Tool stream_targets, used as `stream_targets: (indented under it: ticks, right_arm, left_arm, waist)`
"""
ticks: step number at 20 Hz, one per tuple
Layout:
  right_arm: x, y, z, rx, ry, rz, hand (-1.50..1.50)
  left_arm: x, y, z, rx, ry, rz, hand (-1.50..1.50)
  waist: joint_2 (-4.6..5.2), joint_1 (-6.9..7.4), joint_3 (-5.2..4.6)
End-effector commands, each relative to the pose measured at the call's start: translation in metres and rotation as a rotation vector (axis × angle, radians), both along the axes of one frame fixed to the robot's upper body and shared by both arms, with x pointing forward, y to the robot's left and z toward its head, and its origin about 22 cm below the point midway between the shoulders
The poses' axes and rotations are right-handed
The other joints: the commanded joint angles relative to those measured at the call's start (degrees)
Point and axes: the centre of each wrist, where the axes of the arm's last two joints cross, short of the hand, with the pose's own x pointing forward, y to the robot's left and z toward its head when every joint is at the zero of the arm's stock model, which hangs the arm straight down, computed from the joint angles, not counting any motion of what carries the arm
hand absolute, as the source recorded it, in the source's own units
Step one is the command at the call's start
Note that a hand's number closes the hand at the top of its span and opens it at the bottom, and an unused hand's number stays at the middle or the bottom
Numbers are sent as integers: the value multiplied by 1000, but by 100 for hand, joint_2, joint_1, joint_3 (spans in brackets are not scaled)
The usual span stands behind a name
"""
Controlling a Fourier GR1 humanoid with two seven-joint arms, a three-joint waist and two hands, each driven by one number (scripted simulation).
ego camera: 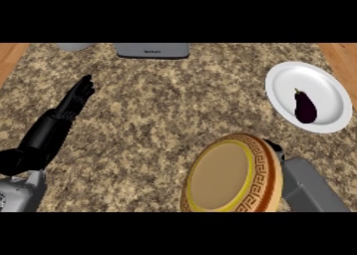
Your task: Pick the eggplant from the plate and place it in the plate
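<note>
Eggplant (305,107): lying on the white plate (284,82) at the bench's (159,114) right, well apart from both hands
Tan plate (233,177): gold-rimmed (Greek-key border), near the lower edge; hides most of the right hand (274,147); its fingers cannot be told
Left hand (73,102): at left, fingers straight, holding nothing

Speckled stone counter (159,114); glossy white plate (321,84); shiny eggplant (305,106).

even, bright light; the eggplant (305,107) casts a faint soft shadow on its white plate (321,79).
</note>
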Motion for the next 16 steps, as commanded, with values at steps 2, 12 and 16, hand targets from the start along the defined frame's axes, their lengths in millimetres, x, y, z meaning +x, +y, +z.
stream_targets:
  ticks: [2, 12, 16]
  right_arm:
    - [-29, 30, -31, 12, 146, 72, -150]
    - [-21, 18, -21, -51, -9, 9, 150]
    - [30, 4, 39, -638, -253, -132, 150]
  left_arm:
    - [6, -9, 4, 2, 12, 11, 0]
    - [-11, -5, -3, 11, 3, -12, 0]
    - [2, -7, 3, 6, -15, -43, 0]
  waist:
    - [168, -30, 173]
    - [177, 62, 175]
    - [240, 303, 125]
